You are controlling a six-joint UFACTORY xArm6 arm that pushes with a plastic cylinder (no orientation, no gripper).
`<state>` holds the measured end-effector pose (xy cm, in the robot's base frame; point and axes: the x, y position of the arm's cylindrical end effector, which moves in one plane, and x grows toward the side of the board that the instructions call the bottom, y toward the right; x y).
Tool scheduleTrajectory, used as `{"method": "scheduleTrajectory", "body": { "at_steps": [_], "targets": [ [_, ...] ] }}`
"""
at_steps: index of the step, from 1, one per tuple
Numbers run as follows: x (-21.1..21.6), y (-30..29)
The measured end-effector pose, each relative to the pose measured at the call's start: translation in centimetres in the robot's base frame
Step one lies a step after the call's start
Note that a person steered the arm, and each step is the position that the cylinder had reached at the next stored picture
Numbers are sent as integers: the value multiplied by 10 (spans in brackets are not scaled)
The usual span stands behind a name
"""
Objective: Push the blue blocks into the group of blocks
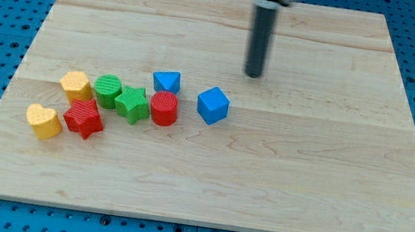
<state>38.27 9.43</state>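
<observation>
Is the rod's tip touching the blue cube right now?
No: my tip stands apart from the blue cube, toward the view's top and right of it, with bare wooden board between them.

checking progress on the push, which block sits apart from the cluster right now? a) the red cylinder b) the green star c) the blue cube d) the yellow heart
c: the blue cube sits alone to the view's right of the red cylinder with bare board between them, while my tip stands above and to the right of it, not touching.
</observation>
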Motion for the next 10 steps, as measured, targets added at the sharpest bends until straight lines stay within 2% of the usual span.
{"method": "scheduleTrajectory", "body": {
  "at_steps": [1, 2, 3, 4, 5, 6, 7, 9, 10],
  "targets": [
    [37, -14],
    [59, -81],
    [70, -150],
    [70, -182],
    [67, -106],
    [38, -68],
    [-1, -131],
    [45, -232],
    [44, -218]
  ]
}}
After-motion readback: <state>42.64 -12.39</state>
